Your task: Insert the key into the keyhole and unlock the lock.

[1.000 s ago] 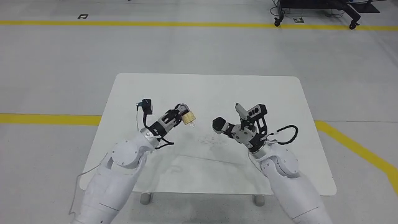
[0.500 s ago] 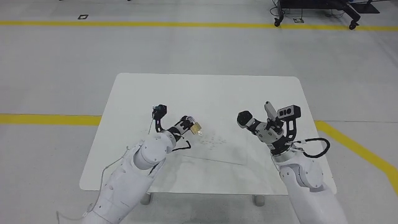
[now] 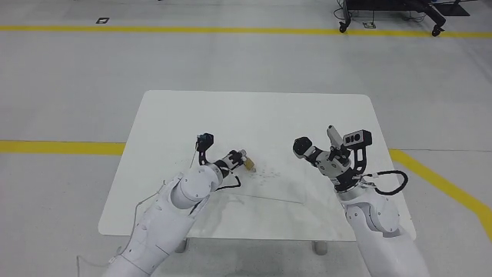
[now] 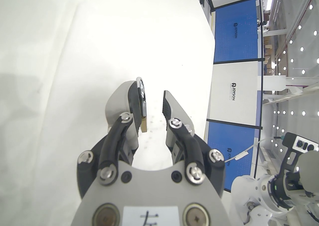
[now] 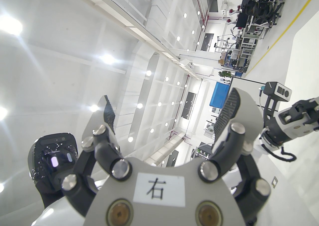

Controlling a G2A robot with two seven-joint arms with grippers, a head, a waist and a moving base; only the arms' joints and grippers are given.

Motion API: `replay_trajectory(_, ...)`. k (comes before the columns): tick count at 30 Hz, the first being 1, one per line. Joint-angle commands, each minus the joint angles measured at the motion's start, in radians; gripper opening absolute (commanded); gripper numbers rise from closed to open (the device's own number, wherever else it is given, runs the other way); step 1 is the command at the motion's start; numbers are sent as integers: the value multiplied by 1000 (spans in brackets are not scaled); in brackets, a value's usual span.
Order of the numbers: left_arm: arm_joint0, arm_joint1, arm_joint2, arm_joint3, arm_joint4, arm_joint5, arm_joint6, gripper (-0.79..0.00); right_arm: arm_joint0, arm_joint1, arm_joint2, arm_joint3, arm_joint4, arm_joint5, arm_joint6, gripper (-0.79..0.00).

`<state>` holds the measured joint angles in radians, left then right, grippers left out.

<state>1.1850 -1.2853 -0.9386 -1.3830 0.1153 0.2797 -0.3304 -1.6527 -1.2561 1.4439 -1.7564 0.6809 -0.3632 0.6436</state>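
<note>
- The brass padlock (image 4: 143,123) sits near the middle of the white worktop (image 3: 307,115), edge-on against one finger of the left gripper (image 4: 152,90). The jaws are spread, and the other finger stands apart from the lock. Whether the lock touches the worktop cannot be told.
- The right gripper (image 5: 170,95) is held up over the worktop's right part, tilted toward the ceiling, with its jaws spread wide around nothing.
- Against half a second ago, the left gripper and padlock have edged slightly nearer the robot, while the right arm has kept its place.
</note>
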Motion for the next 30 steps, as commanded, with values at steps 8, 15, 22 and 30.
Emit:
replay_trajectory(8,14,0,-44,-15,-72,-23,-51,-477,0,0,0,0,0,0,0,0)
replay_trajectory(15,68,19,-173,-87,-253,-57,-173,-449,0,0,0,0,0,0,0,0)
replay_trajectory(22,125,36,-260,-155,-255,-224,-167,-209,11,-1,15,3,-29,-19,-60,0)
replay_trajectory(30,221,52,-383,-255,-134,-596,8,0,-41,11,237,-125,63,-117,-109,0)
